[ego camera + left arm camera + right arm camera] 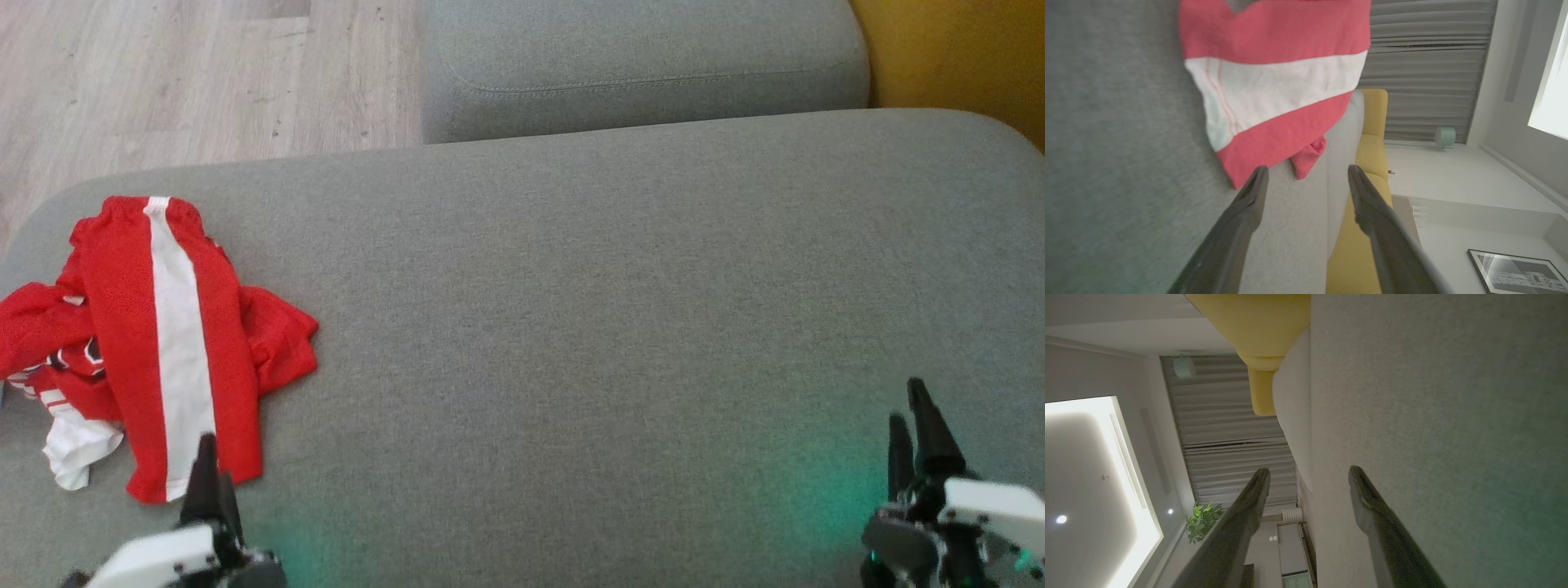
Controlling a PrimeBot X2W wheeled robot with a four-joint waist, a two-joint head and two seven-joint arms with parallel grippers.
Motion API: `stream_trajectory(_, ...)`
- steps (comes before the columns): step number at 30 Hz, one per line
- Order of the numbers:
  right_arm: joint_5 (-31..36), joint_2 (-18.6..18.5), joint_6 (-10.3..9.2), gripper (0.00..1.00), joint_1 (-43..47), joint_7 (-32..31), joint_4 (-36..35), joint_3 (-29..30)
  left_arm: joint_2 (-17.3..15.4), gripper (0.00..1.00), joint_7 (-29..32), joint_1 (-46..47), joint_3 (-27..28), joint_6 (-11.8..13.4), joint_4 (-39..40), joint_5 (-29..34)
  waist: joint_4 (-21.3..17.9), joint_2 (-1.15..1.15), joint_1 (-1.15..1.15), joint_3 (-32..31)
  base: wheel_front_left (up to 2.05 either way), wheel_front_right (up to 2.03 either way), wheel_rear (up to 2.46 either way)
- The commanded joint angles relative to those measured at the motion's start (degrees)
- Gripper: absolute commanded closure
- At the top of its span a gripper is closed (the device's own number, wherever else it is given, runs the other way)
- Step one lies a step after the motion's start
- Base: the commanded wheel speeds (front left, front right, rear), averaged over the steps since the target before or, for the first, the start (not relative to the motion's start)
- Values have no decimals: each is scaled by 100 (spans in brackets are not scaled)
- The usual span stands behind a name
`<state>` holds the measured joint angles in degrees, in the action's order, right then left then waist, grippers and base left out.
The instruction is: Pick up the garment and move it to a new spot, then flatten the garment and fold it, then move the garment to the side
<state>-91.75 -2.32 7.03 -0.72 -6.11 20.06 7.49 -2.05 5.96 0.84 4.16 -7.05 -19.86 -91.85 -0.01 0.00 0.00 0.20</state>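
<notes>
A red garment (155, 343) with a wide white stripe lies at the left end of a grey cushion (571, 327). My left gripper (208, 449) hovers at the garment's near edge, fingers open and empty. In the left wrist view the garment (1274, 81) lies just beyond the open left gripper (1306, 175), one fingertip close to its red hem. My right gripper (910, 408) stands at the lower right over bare cushion, far from the garment. In the right wrist view the right gripper (1308, 475) is open with nothing between its fingers.
A second grey cushion (637, 65) sits behind the first. Wooden floor (180, 73) lies at the back left and a yellow seat (955, 49) at the back right. The cushion's left edge runs close to the garment.
</notes>
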Motion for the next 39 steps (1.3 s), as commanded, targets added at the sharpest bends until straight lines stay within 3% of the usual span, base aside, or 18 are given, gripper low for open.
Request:
stream_trajectory(1, 12, -15, 2, 0, -134, 17, -160, -15, -20, 0, -14, 131, 7, -2, 151, 5, 0, 0, 0, 1, 0, 0, 0)
stream_trajectory(19, 664, -21, 8, 0, -173, 339, -314, -131, -30, 0, -333, 88, 22, -8, 347, 215, -7, 0, 0, 7, 0, 0, 0)
stream_trajectory(26, 1296, -23, 11, 0, -208, 457, -434, -134, -33, 0, -451, 98, 79, -10, 394, 449, -3, 0, 0, -1, 0, 0, 0)
stream_trajectory(39, 2695, -27, 15, 0, -234, 660, -872, -274, -40, 0, -652, 143, 125, -10, 823, 1539, 8, 0, 0, 16, 0, 0, 0)
